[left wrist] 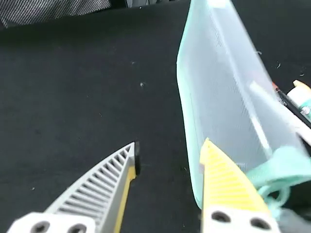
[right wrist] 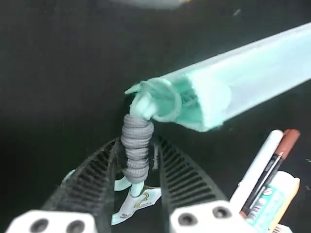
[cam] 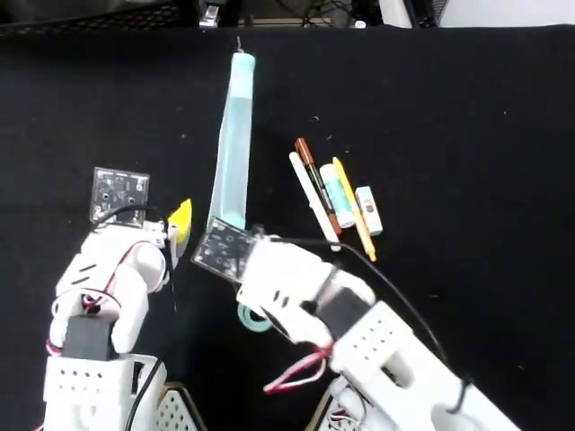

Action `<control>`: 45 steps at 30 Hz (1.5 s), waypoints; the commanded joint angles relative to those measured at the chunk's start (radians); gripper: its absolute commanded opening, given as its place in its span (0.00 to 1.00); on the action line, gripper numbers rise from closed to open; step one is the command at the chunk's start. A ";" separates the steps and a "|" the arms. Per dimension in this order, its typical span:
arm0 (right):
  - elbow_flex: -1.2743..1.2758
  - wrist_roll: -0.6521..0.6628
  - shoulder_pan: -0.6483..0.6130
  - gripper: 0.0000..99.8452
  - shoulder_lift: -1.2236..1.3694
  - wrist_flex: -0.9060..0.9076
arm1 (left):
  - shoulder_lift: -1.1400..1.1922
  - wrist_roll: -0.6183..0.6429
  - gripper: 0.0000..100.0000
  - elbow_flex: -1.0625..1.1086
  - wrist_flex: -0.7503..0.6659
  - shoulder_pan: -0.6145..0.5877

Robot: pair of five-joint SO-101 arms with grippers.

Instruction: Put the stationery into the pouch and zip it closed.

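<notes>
Black cloth covers the table (cam: 467, 108) as the right gripper (right wrist: 137, 145) clamps the grey cord pull (right wrist: 136, 128), apparently steadying the on-edge pouch (cam: 232, 153), the left gripper (left wrist: 170, 145) spread apart beside it, the stationery (cam: 332, 197) unpacked nearby.

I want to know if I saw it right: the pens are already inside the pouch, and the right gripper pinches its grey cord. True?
Not quite. The pens lie on the table beside the pouch, not inside it; the high view shows that. The right gripper does pinch the grey cord.
</notes>
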 commanded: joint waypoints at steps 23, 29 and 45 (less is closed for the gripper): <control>-0.596 0.054 -0.048 0.01 0.223 0.227 | -0.023 0.101 0.23 0.397 -0.348 0.117; -0.529 0.055 -0.031 0.01 0.223 0.272 | -0.026 0.101 0.23 0.389 -0.348 -0.010; -0.302 0.054 0.124 0.01 0.222 0.262 | -0.026 0.097 0.22 0.127 -0.008 -0.143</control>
